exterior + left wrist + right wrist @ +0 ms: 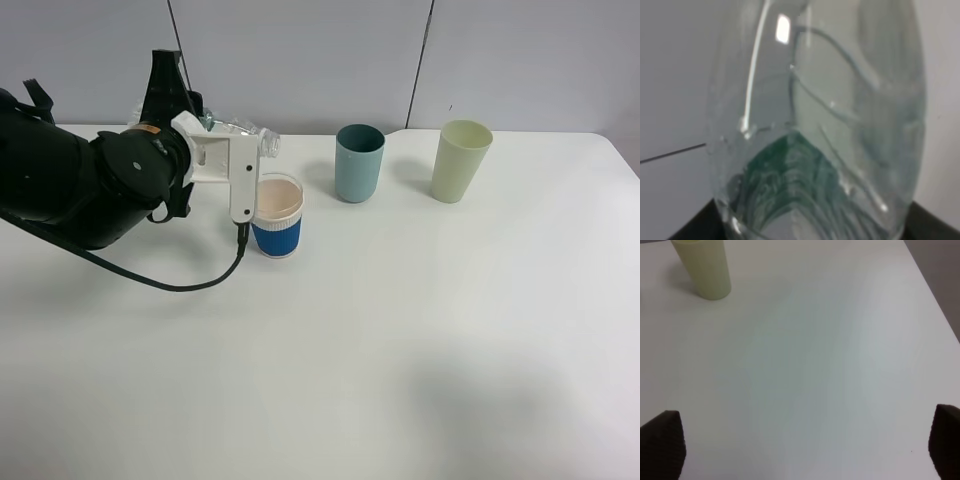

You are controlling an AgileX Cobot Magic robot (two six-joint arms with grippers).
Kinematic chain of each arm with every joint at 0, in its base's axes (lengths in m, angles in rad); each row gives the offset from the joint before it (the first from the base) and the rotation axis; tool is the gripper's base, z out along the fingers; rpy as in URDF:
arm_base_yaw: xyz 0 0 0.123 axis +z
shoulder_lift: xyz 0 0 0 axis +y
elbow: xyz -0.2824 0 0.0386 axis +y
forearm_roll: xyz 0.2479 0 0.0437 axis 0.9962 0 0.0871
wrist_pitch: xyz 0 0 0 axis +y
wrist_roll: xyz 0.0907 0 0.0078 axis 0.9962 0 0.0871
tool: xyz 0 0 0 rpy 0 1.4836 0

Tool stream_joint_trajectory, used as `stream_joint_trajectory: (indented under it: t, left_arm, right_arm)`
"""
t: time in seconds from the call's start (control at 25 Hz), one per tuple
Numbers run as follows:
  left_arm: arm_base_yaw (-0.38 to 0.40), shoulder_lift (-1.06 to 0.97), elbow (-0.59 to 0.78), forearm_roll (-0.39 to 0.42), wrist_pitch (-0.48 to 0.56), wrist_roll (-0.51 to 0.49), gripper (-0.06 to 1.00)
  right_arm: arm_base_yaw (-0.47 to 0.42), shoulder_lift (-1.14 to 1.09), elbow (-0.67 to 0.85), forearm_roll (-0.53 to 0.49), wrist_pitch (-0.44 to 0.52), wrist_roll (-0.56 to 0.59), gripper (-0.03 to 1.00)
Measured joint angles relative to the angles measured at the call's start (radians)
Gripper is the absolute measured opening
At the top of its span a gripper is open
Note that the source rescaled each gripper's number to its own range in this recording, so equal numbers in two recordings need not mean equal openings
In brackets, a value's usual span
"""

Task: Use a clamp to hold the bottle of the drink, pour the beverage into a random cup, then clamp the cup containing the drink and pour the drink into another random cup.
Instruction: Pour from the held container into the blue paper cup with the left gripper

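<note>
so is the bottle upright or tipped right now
Tipped: the bottle lies nearly sideways, its neck reaching over the blue-sleeved cup.

The left arm [70,185], a black bulk, reaches in from the upper left of the exterior high frame, its wrist rolled so that the white gripper body lies on its side. The left gripper [215,140] is clamped on the tipped bottle [245,128]. In the right wrist view the right gripper [802,442] stands wide apart and holds nothing, its dark fingertips [660,445] showing only at the two lower corners of the frame.
</note>
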Motion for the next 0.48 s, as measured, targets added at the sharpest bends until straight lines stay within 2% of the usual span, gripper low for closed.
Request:
stream_joint_trajectory:
  t: [0.48]
  left_arm:
    - [0.000,-0.001,0.000,-0.010,-0.025,0.069,0.04]
  right_arm:
    - [0.000,0.000,0.000,0.000,0.000,0.000,0.93]
